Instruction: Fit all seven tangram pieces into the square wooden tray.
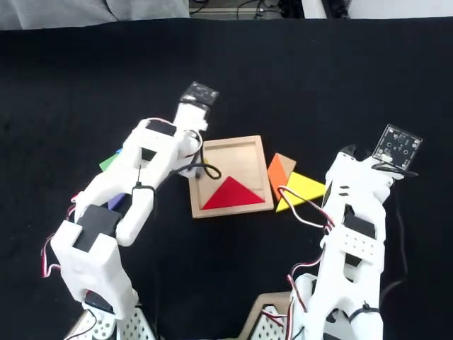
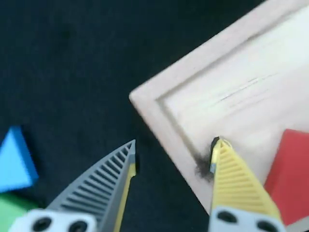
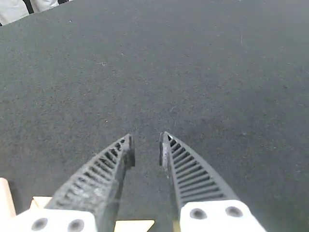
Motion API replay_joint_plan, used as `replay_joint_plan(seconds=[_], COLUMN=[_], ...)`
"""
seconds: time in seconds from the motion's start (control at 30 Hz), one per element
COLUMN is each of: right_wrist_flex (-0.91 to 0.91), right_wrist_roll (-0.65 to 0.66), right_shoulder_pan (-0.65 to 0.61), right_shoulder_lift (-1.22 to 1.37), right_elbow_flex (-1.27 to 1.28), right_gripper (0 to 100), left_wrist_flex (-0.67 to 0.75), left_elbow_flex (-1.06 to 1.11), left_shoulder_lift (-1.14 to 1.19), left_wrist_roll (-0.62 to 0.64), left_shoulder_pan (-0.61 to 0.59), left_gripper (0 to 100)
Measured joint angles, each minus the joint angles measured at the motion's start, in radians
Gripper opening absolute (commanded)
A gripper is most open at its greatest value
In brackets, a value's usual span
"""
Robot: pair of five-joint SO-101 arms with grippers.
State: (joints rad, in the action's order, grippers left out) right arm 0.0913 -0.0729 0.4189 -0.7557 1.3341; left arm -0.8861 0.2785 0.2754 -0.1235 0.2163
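One green piece (image 1: 108, 162) partly under left arm (image 1: 141, 177)

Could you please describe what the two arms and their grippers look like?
The left arm and right arm are boxy white plastic shells with black motor blocks, trailed by thin red, black and white cables. Each wrist carries a small dark circuit board. The left gripper has ribbed tapering fingers, one grey, one yellow; the right gripper has two dark ribbed ones on white bases.
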Motion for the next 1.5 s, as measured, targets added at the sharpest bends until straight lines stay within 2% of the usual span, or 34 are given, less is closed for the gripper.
replay_joint_plan(seconds=[0.2,0.43,0.6,0.83,1.07,1.5], right_wrist_flex=[0.000,0.000,0.000,0.000,0.000,0.000], right_wrist_roll=[0.000,0.000,0.000,0.000,0.000,0.000], right_shoulder_pan=[0.002,0.002,0.002,0.002,0.002,0.002], right_shoulder_lift=[0.000,0.000,0.000,0.000,0.000,0.000], right_elbow_flex=[0.000,0.000,0.000,0.000,0.000,0.000], right_gripper=[10.2,10.2,10.2,10.2,10.2,10.2], left_wrist_flex=[-0.072,-0.107,-0.146,-0.157,-0.224,-0.259], left_elbow_flex=[-0.041,-0.140,-0.212,-0.219,-0.233,-0.241], left_shoulder_lift=[0.015,0.106,0.153,0.160,0.160,0.160], left_wrist_roll=[0.163,0.284,0.324,0.331,0.350,0.574], left_shoulder_pan=[-0.018,-0.011,-0.012,-0.012,-0.012,-0.012], left_gripper=[23,3,4,4,4,4])
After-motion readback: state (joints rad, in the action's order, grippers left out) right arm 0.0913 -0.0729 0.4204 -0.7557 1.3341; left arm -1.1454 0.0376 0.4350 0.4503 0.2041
